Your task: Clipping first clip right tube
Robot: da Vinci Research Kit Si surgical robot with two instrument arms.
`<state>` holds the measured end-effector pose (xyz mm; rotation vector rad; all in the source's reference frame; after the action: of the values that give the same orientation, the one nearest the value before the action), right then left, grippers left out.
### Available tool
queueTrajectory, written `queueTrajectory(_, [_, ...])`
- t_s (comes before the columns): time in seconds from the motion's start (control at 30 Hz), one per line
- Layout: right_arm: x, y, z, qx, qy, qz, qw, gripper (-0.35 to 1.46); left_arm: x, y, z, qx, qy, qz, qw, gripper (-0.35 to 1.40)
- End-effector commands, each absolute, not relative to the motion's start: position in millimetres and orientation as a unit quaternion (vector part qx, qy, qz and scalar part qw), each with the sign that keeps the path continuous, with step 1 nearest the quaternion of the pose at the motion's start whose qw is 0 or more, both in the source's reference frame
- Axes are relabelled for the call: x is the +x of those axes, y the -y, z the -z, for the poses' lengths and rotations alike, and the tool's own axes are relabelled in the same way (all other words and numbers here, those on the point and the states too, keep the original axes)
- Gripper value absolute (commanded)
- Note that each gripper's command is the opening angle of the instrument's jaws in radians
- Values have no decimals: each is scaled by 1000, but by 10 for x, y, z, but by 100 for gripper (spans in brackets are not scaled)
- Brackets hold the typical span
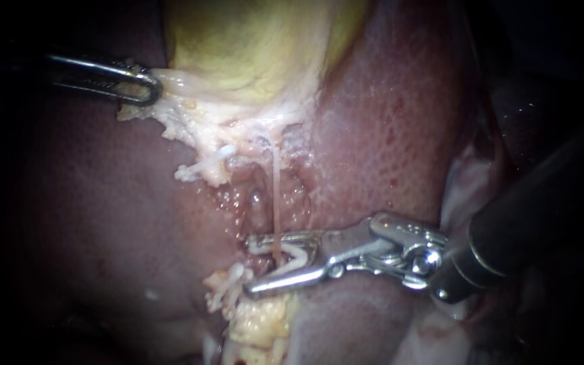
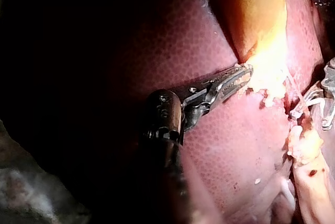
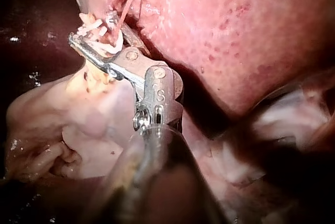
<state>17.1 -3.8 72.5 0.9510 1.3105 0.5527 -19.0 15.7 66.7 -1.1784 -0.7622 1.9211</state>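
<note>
Traction at left: the left instrument (image 1: pixel 150 86) is clamped on the gallbladder's (image 1: pixel 251 47) pale edge. Mid-liver (image 1: pixel 386 122), the thin tube (image 1: pixel 276 196) runs between the right instrument's (image 1: pixel 253 265) spread jaws, which carry an open clip (image 1: pixel 300 253). Best to get both tips past the tube, square, before squeezing.

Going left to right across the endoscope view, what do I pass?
The left instrument, shut on the gallbladder edge → tube → raised part of the liver. The right instrument overlaps the tube, its jaws holding a clip that straddles it, so it has no clear place.
</note>
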Motion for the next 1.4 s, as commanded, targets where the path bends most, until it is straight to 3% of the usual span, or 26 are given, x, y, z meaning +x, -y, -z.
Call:
queueTrajectory(0.03, [171, 37, -721, 423, -578, -241, 655, 48, -189, -157, -668, -460, 297, -750, 372, -35])
queueTrajectory(0.27, [166, 35, -696, 444, -583, -225, 642, 42, -189, -157, -668, -460, 297, -750, 372, -35])
queueTrajectory(0.63, [167, 35, -697, 447, -583, -222, 641, 34, -189, -157, -668, -460, 297, -750, 372, -35])
queueTrajectory(0.87, [166, 30, -705, 445, -582, -223, 644, 13, -189, -157, -668, -460, 297, -750, 372, -35])
queueTrajectory(1.2, [160, 26, -710, 422, -585, -248, 646, -35, -189, -157, -668, -460, 297, -750, 372, -35])
queueTrajectory(1.4, [159, 26, -710, 426, -583, -251, 645, -35, -189, -157, -667, -460, 297, -750, 372, -35])
